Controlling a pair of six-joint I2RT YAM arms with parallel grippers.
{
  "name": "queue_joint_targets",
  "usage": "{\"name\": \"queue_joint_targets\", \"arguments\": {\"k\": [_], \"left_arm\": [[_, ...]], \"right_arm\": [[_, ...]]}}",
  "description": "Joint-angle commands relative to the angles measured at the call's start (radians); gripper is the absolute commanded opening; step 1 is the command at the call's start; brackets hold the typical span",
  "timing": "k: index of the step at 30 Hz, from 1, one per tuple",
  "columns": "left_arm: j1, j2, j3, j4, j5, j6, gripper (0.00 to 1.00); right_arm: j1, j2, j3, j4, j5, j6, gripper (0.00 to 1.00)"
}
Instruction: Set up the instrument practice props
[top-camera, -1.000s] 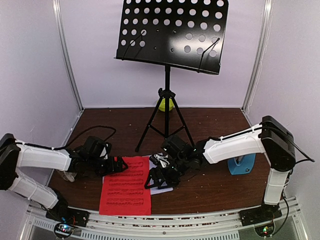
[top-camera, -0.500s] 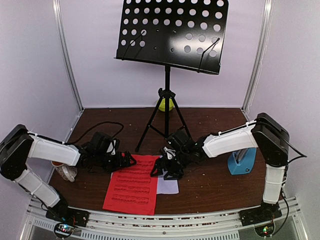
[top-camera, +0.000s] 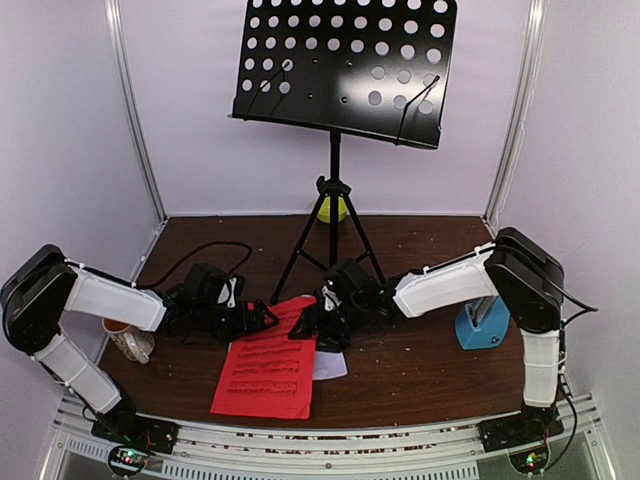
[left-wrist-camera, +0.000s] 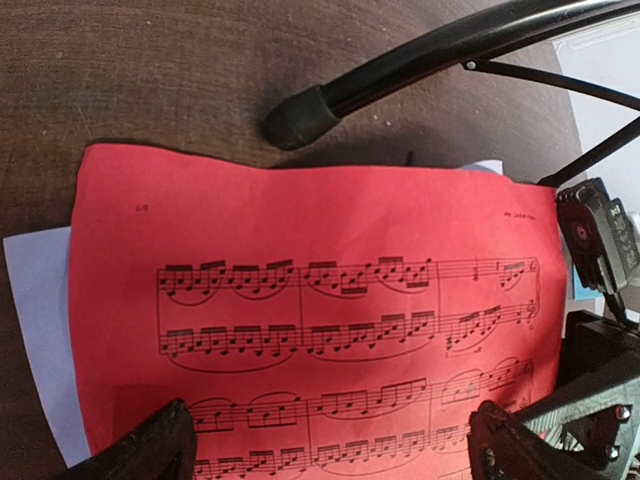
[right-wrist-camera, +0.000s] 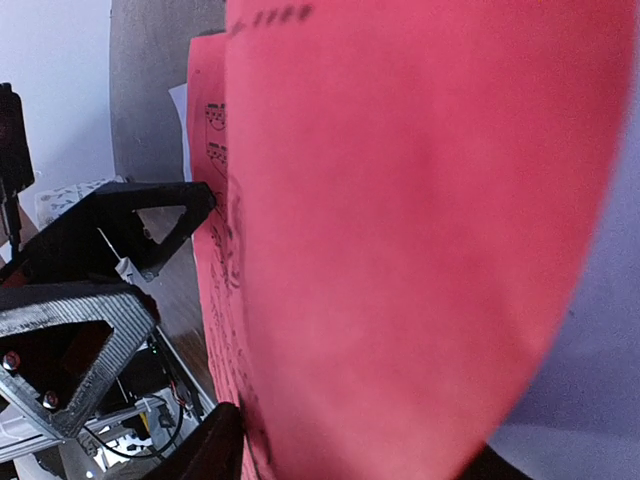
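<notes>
Risk: red sheet (top-camera: 265, 365), low centre of top view over white sheet (top-camera: 333, 366), may crease or tear if both arms tug. L gripper (top-camera: 265, 318) fingers wide, straddling its upper-left edge. R gripper (top-camera: 312, 328) at lifted upper-right corner; can't tell if pinching.

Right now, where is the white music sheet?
In the top view, the white music sheet lies mid-table under the red sheet, its corner peeking out on the right, below the right end effector.
</notes>
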Motion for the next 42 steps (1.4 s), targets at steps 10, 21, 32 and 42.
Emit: {"name": "queue_joint_targets", "arguments": {"k": [10, 21, 32, 42], "left_arm": [[-0.007, 0.012, -0.025, -0.131, 0.001, 0.014, 0.98], [-0.007, -0.001, -0.029, -0.13, -0.007, 0.02, 0.98], [-0.007, 0.033, -0.031, -0.085, 0.001, -0.002, 0.98], [-0.007, 0.071, 0.0, -0.079, 0.008, 0.004, 0.98]], "right_arm": [[-0.011, -0.178, -0.083, -0.151, 0.1, -0.03, 0.55], [-0.011, -0.124, -0.086, -0.03, 0.056, 0.041, 0.53], [-0.015, -0.064, -0.066, -0.047, 0.099, 0.018, 0.58], [-0.016, -0.058, -0.059, 0.091, 0.082, 0.075, 0.48]]}}
